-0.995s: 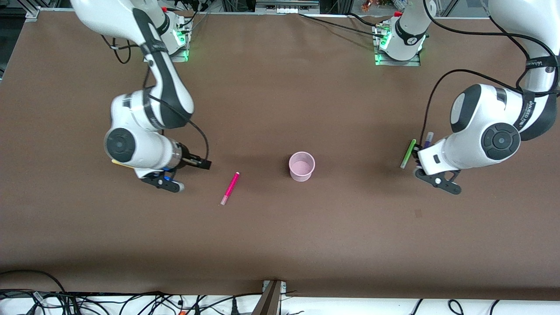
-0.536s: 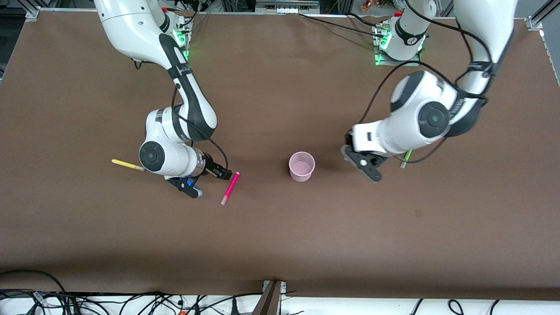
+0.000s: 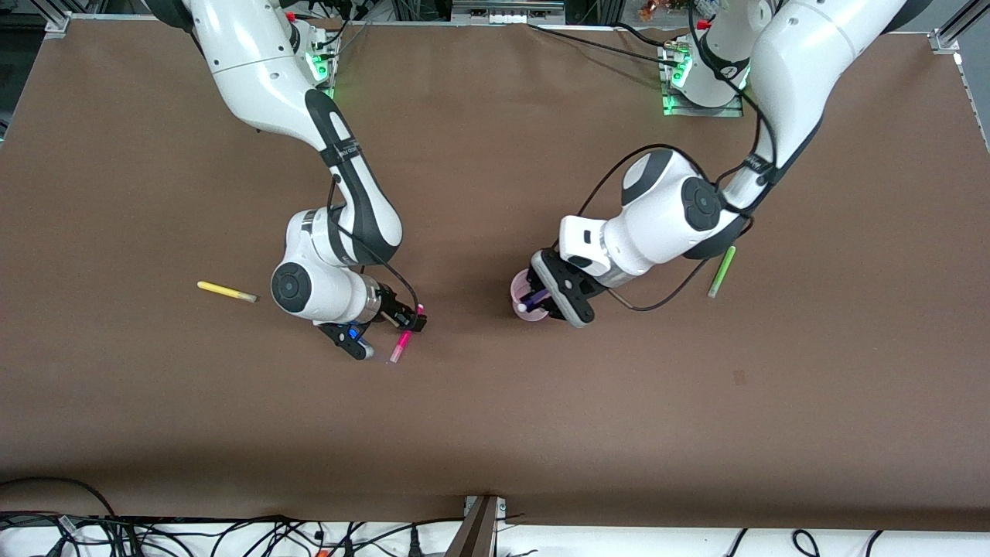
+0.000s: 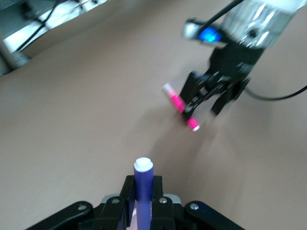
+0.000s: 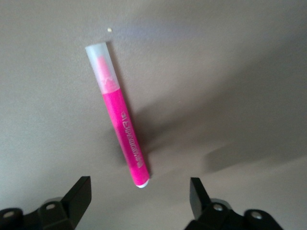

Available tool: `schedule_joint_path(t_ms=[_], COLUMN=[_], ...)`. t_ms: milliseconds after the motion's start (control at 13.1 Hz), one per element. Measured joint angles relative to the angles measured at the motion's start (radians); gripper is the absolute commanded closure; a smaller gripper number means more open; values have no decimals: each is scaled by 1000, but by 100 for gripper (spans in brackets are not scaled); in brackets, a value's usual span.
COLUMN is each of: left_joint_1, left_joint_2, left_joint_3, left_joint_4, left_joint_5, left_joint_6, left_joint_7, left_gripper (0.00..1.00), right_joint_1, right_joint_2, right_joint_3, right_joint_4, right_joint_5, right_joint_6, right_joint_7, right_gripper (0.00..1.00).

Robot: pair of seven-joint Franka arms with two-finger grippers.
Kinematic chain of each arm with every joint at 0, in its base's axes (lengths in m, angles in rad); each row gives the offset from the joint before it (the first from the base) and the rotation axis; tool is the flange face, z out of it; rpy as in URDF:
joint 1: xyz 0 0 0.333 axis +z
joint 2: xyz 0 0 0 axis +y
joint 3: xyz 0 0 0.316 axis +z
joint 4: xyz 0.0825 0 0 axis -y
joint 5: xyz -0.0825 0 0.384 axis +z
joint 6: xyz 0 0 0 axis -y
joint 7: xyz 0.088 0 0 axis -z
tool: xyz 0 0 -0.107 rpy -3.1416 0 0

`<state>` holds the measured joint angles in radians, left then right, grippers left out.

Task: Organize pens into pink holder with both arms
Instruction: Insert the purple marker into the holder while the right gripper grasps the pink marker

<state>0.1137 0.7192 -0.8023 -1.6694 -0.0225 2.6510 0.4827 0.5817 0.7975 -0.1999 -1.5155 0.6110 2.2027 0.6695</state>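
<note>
The pink holder [image 3: 520, 295] stands upright mid-worktop, half covered by the left claw [image 3: 539, 299], which hangs right over it, clenched on the blue-purple pen [image 4: 143, 188] with the pen's pale end poking out. To drop it cleanly, the pen tip should be inside the rolled rim before the grip lets go — tilted steeply, so the pen slides down rather than tipping the light cup.

Toward the right arm's end, the magenta pen [image 5: 119, 116] lies flat on the worktop [image 3: 495, 433]. The right claw [image 3: 404, 323] is over its butt end, fingers spread wide and holding nothing. It would do better centred on the barrel, straddling it squarely, before closing.

The yellow pen [image 3: 225, 292] and the green pen [image 3: 722, 271] lie untouched, well apart at either end.
</note>
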Motion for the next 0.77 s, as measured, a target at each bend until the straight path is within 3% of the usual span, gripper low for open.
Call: schedule_joint_path(t_ms=[230,536,612,765], left_joint_1=[-20,-5,-2,0], left_joint_2=[20,31,43,67], left_joint_3=[-22,-15,-12,-11], left_joint_4=[-1,-35,-41,-42], left_joint_5=[0,0,0,0], left_joint_6=[26,26,26,27], left_joint_7=[75,296,355,413], left_gripper=[100,100,1,0], right_joint_1=[5,5,5,5], right_joint_2=[12,32,32,32], right_joint_3=[2,2,2,2], right_joint_4=[0,0,1,1], right_joint_5=[8,19,21,21], right_joint_6=[13,32,33,33], right_joint_7=[2,2,3,2], right_gripper=[34,43,48,60])
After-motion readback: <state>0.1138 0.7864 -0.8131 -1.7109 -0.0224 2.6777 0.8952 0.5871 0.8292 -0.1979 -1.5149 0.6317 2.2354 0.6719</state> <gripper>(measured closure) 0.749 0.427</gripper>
